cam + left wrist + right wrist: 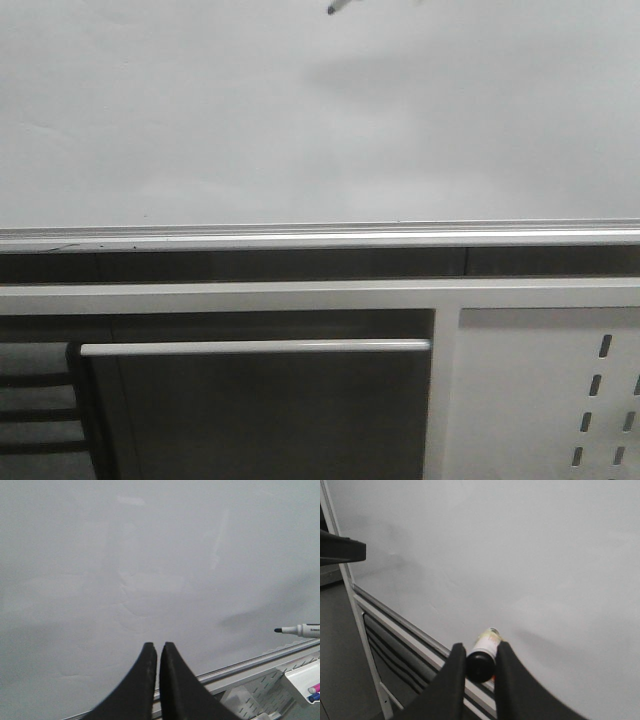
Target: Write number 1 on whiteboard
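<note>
The whiteboard [250,120] fills the upper front view, pale grey-white and bare, with its silver bottom rail [320,238] below. No black stroke of a number 1 shows on it in any view. My right gripper [480,652] is shut on the white marker [484,652], seen end-on with its black rear cap, pointing at the board. The marker's black tip [334,8] shows at the top edge of the front view and close to the board in the left wrist view [300,630]. My left gripper [156,647] is shut and empty, facing the board [150,555] above the rail.
A white perforated metal panel [545,395] stands below the board at the right. A grey bar [255,347] crosses a dark opening at the lower left. A white tray with coloured markers [312,687] sits under the rail. The board's frame post [350,595] runs down its side.
</note>
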You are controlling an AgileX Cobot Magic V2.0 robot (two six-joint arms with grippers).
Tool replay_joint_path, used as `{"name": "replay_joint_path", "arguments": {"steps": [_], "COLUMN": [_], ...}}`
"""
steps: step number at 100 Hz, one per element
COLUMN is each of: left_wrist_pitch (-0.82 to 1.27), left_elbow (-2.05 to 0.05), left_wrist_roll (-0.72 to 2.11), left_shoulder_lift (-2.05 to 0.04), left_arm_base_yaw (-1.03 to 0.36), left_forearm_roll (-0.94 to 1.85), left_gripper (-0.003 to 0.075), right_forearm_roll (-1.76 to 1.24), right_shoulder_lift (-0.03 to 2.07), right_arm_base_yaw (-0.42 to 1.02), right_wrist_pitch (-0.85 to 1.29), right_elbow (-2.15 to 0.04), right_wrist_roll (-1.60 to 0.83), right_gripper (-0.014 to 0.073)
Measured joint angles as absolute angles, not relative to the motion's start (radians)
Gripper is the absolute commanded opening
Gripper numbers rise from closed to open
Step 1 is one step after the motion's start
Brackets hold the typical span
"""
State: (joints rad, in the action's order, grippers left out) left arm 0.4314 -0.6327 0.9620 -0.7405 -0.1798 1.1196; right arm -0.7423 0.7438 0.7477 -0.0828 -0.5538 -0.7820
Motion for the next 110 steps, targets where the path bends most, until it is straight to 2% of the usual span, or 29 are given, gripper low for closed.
{"name": "replay_joint_path", "arguments": {"steps": [78, 110], "left_wrist_pitch": [0.428, 0.427], "left_elbow": [-0.633, -0.633], "left_wrist_roll": [0.962, 0.962], "left_shoulder_lift": [-0.741, -0.741], "left_arm_base_yaw": [-0.180, -0.180], "left_forearm_roll": [1.124, 1.124], "left_gripper": [-0.0020, -0.0020], "right_forearm_roll": [-0.740, -0.752], "right_shoulder_lift": [0.943, 1.073], "right_arm_base_yaw": [0.765, 0.769], "right_wrist_pitch": [-0.313, -0.303], "right_elbow": [-0.578, -0.580], "right_wrist_roll": [-0.788, -0.788], "right_gripper": [-0.0062, -0.0062]}}
